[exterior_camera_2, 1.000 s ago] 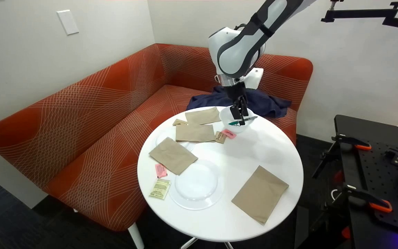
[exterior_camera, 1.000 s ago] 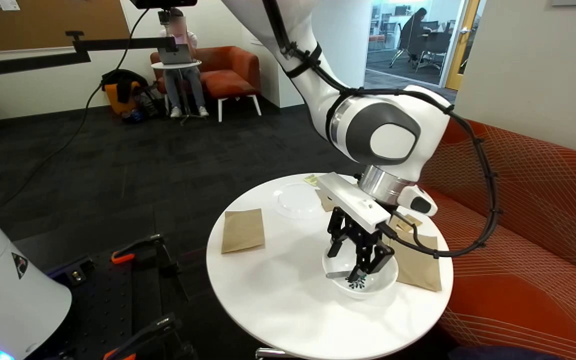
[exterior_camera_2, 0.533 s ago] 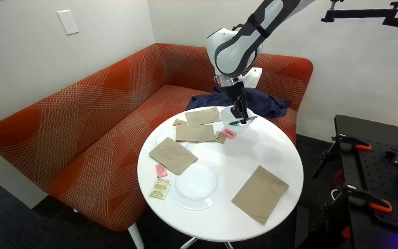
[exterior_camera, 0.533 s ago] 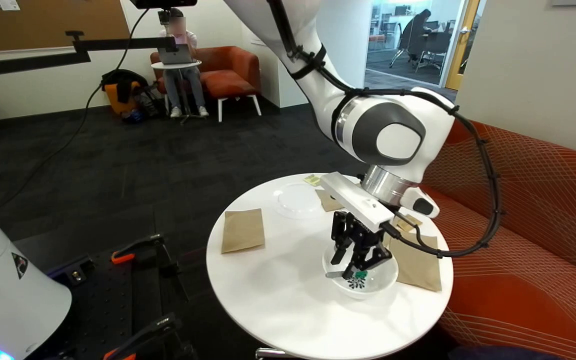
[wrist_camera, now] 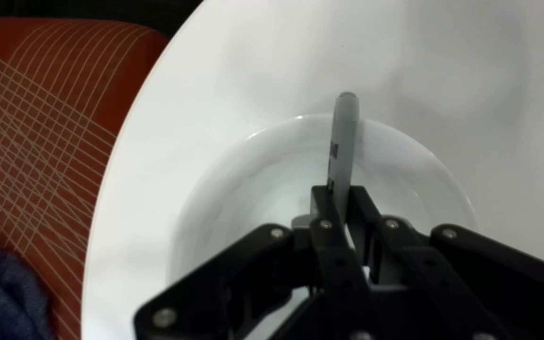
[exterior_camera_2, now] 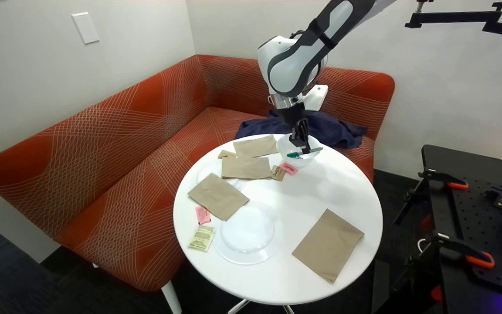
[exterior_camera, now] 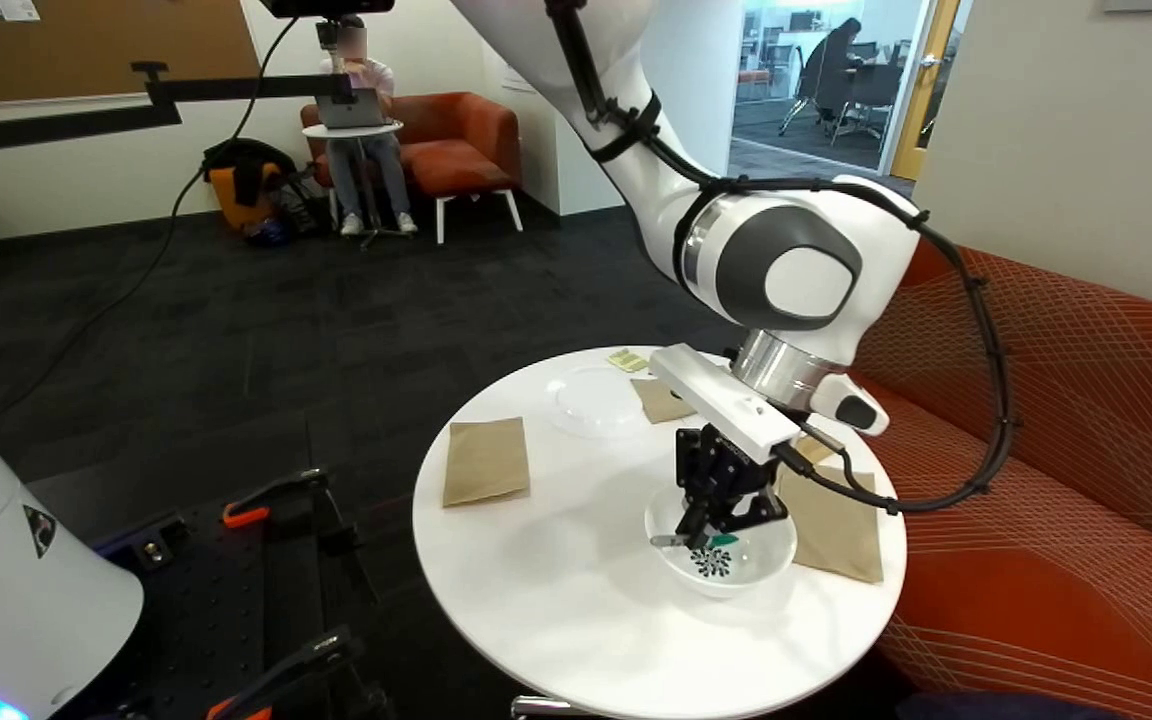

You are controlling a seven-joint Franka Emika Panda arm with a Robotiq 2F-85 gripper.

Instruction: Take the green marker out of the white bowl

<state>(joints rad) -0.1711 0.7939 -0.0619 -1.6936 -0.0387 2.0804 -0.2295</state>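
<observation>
A robot's black gripper grasps the green marker over the white bowl, its fingers parted only by the pen's thickness, one on either side of the barrel. The hold falls near the middle of the marker: the pale gray barrel end reaches past the bowl's rim, while the green cap lies over the bowl's hollow. Whether the pen or the fingertips touch the bowl cannot be told. The white-and-gray arm slopes down from high above the bowl, bends sharply near the wrist and aims the gripper, tilted, down at the bowl's hollow. Both exterior views show the cap, which the gripper covers in the wrist view; that close view picks out dark print on the barrel, too small to read. A dark speckled pattern on the bowl's inner floor is plain in an exterior view, and a pink packet just beside the bowl, on the round white table, appears in an exterior view, as does a dark blue cloth on the red sofa near the bowl.
</observation>
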